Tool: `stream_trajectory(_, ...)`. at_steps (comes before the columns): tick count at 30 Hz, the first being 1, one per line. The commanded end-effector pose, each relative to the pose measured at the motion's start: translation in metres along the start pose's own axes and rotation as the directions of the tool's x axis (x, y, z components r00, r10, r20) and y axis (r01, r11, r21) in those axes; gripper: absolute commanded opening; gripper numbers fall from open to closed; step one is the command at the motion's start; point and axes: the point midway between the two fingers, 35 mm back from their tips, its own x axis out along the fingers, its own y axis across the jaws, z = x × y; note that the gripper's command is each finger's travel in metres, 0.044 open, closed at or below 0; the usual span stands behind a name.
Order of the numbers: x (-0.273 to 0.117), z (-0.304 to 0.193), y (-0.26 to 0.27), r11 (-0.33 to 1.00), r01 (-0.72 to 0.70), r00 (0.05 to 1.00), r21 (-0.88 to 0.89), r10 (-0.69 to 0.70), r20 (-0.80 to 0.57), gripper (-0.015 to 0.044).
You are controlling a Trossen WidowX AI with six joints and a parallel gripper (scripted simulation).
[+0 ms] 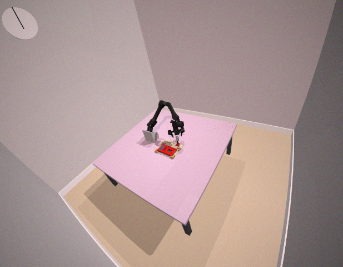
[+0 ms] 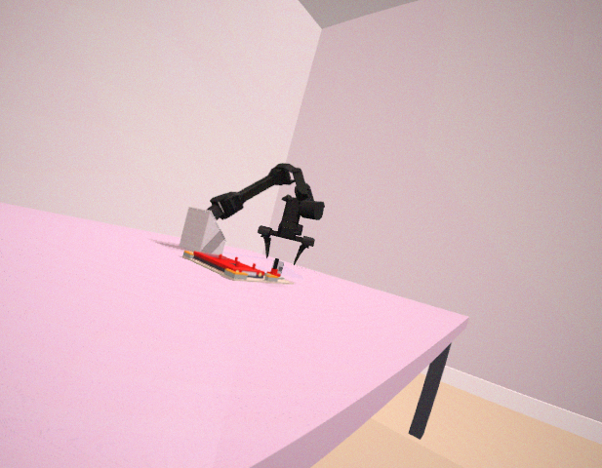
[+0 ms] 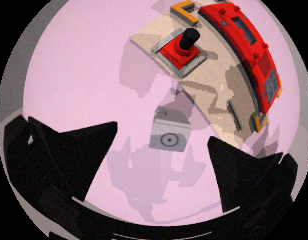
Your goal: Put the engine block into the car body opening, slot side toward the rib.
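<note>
The engine block (image 3: 170, 128) (image 1: 177, 138) is a small grey block with a ringed circle on one face. It stands on the pink table just off the edge of the beige board (image 3: 156, 39). The red car body (image 3: 253, 49) (image 1: 163, 147) (image 2: 218, 261) lies on the board, with a dark rectangular opening (image 3: 244, 30) in it. My gripper (image 3: 165, 134) (image 2: 280, 260) (image 1: 176, 136) is open and empty, pointing down above the block. In the wrist view the block shows between the two fingertips. The rib and the block's slot are not clear.
A red square piece with a black knob (image 3: 189, 38) sits in a grey frame on the board, close to the block. Orange corner brackets (image 3: 184, 12) hold the car body. A grey wedge-shaped block (image 1: 149, 136) (image 2: 195, 229) stands by the arm's base.
</note>
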Motion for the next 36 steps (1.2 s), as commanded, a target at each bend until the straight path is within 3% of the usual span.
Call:
stream_trajectory(1,0.009,-0.001,-0.003,1.0,0.006,1.0,0.009,-0.006,-0.009,0.044)
stream_trajectory(20,0.037,-0.003,-0.005,1.0,0.004,1.0,0.01,-0.004,-0.012,0.044)
stream_trajectory(31,0.037,-0.003,-0.005,1.0,0.004,1.0,0.01,-0.004,-0.012,0.0151)
stream_trajectory(36,0.037,-0.003,-0.005,1.0,0.004,1.0,0.01,-0.004,-0.012,0.0118)
